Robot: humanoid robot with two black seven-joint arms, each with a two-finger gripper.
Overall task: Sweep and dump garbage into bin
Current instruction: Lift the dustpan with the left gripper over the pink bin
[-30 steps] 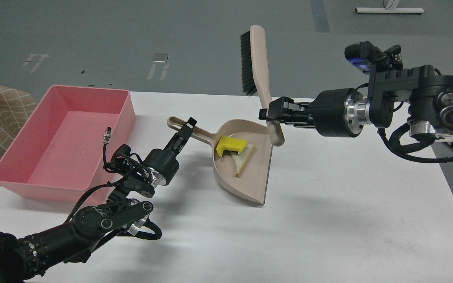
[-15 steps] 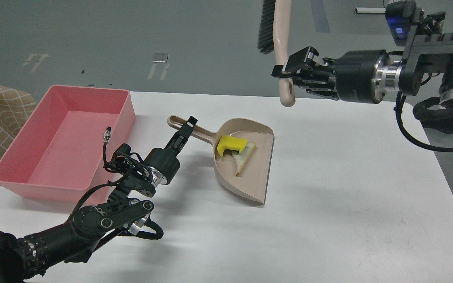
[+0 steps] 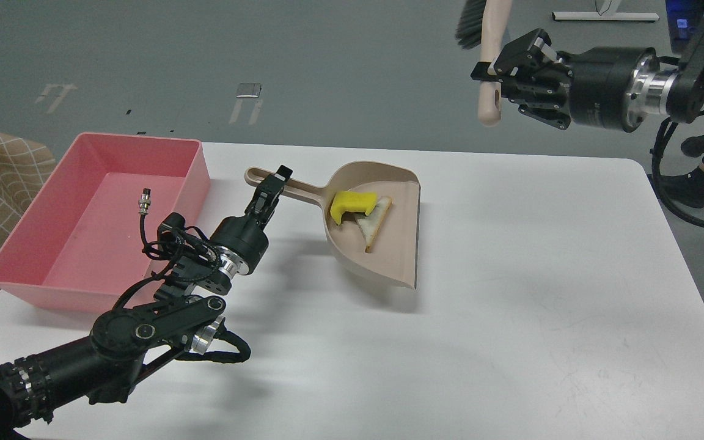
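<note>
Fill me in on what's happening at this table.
The left gripper is shut on the handle of the beige dustpan, which appears lifted off the white table. In the pan lie the yellow sponge piece and the white bread slice. The right gripper holds the brush up high, away from the work. The pink bin sits left of the dustpan, with no scraps visible in it, so the dump is not yet done.

Bright, even overhead light falls on the white rectangular tabletop [image 3: 511, 318]. Soft, multi-edged shadows spread beneath the left gripper [image 3: 269, 190] and just right of it under the beige plastic dustpan [image 3: 388, 244]. Focus is sharp throughout, with faint sheen on the tabletop and no visible edge distortion.
</note>
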